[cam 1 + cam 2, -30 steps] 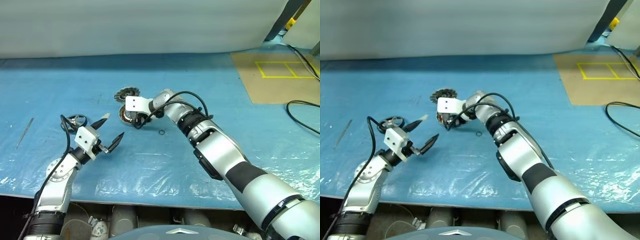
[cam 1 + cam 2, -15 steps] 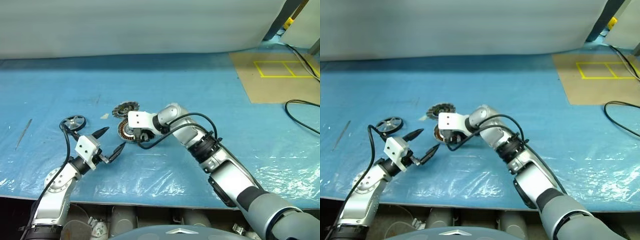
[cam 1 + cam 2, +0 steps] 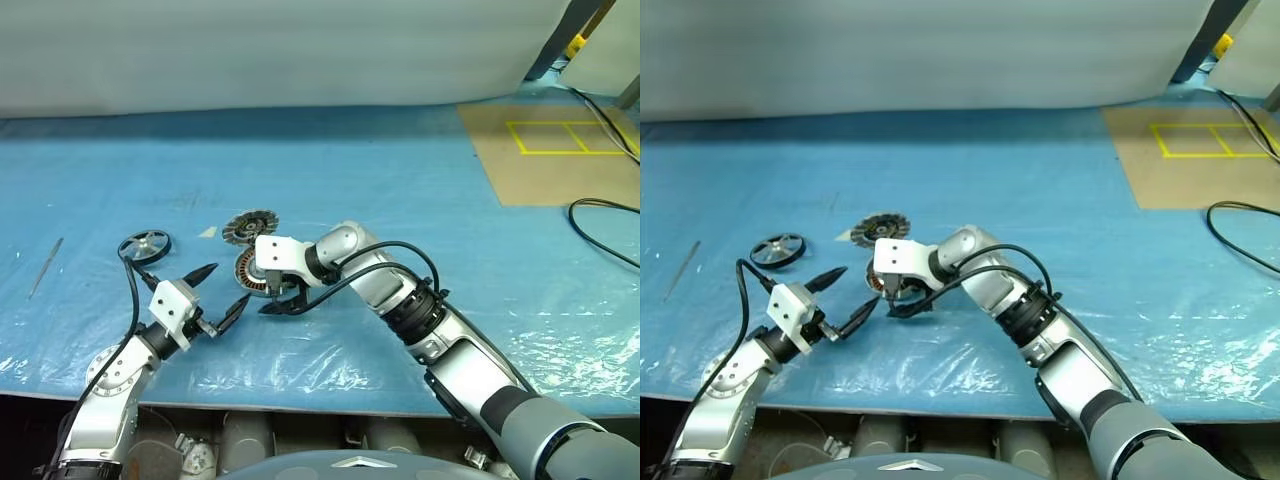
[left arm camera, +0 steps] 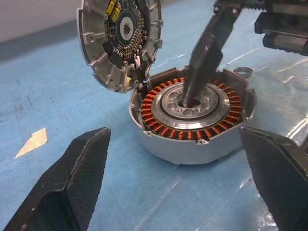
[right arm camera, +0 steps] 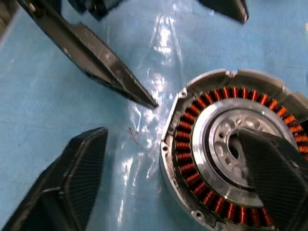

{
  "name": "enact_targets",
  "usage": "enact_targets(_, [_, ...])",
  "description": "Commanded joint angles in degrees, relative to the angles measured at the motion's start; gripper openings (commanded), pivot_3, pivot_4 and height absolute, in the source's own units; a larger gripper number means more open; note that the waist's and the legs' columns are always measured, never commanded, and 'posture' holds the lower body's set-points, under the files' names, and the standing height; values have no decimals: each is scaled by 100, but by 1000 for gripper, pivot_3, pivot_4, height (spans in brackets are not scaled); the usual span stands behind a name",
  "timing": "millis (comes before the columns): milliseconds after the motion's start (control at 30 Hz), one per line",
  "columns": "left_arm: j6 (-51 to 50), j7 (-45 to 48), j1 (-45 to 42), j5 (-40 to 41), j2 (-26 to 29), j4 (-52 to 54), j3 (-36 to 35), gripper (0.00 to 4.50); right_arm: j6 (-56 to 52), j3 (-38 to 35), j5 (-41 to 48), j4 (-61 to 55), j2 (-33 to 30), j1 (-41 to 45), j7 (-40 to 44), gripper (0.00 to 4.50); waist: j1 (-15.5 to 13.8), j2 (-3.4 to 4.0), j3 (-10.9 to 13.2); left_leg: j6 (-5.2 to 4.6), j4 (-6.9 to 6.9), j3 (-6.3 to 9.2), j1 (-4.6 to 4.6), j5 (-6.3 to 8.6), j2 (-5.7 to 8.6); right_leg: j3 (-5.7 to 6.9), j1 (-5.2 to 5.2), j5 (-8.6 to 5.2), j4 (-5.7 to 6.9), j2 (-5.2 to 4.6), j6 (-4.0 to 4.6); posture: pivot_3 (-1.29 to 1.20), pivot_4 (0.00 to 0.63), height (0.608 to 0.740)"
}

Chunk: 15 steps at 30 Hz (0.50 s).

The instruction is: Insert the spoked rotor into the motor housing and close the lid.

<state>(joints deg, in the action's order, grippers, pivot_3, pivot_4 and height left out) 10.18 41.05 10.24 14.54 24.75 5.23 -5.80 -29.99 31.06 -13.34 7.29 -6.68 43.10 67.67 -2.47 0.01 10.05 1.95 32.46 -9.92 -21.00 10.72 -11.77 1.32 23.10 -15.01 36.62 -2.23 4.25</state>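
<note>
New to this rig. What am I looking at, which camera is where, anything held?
A two-armed humanoid robot at a table under blue plastic sheeting. Two pictures come from its head, looking down; the other two from cameras on each wrist.

On the sheet: the motor housing with copper windings, the ribbed lid leaning against its rim, and the spoked rotor apart to the left.

The left pincer is open beside the housing. The right pincer is open, one finger over the housing's hub. Nothing is held.

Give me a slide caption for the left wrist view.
Right tool's finger in the motor housing hub, lid tilted against its rim, open left tool facing it.
</note>
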Motion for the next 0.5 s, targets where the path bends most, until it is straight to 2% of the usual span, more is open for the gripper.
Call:
enact_targets(33, [106,96,-99,69,38,24,32,4500,140,-574,567,-757,69,-19,-277,4435,-3,-5,3,0,1,0,0,0,0,0,0,1,0,0,-1,0,150,740])
enact_targets(200, [72,157,-153,77,30,19,43,4500,245,-1357,1301,-1140,284,-350,-911,4435,3,-10,1,2,-2,0,1,-1,1,0,0,6,0,1,-9,0,150,740])
enact_targets(267, [54,157,-121,83,27,72,50,4500,624,-1490,1318,-1126,142,-594,-1159,4435,-1,-10,1,3,-4,0,1,-1,2,0,0,10,-1,1,-17,0,150,740])
enact_targets(433, [29,129,20,133,-10,238,82,4500,405,-1858,1888,-1131,-238,-940,-1138,4435,-6,-13,3,3,-3,0,-1,-1,6,-1,-2,10,-5,-1,-18,0,150,740])
enact_targets(500, [13,97,78,150,-20,316,83,4500,474,-1948,1786,-820,-389,-1048,-1394,4435,7,-14,2,3,-2,1,1,-1,5,-1,-2,9,-4,1,-16,0,150,740])
